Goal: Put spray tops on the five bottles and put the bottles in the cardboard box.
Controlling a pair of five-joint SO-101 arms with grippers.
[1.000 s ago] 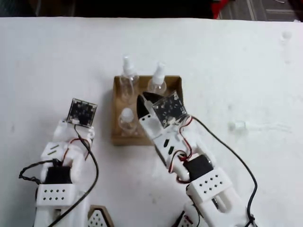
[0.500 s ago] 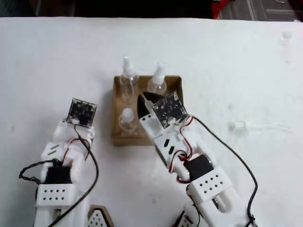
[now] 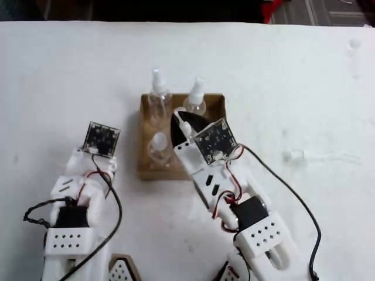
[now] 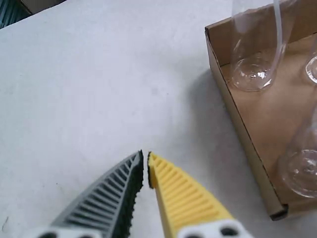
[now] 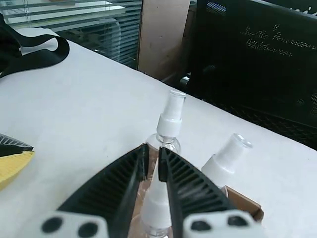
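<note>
The cardboard box (image 3: 142, 167) lies at mid table with three clear bottles standing in it, spray tops on: one (image 3: 157, 89) at the far left, one (image 3: 196, 96) at the far right, one (image 3: 157, 146) nearer. My right gripper (image 3: 177, 120) hangs over the box. Its black fingers (image 5: 130, 171) are shut on the white spray top (image 5: 154, 194) of a further bottle. My left gripper (image 4: 145, 167) is shut with nothing in it, low over the bare table just left of the box wall (image 4: 242, 134). Bottle bases (image 4: 250, 74) show inside.
A loose spray top with its tube (image 3: 300, 156) lies on the table to the right of the box. A small clear piece (image 3: 353, 44) sits at the far right. The table's far edge runs along a dark floor. Open white surface lies left of the box.
The right arm has shifted slightly toward the near right, with its gripper still over the box. The left arm has stayed still.
</note>
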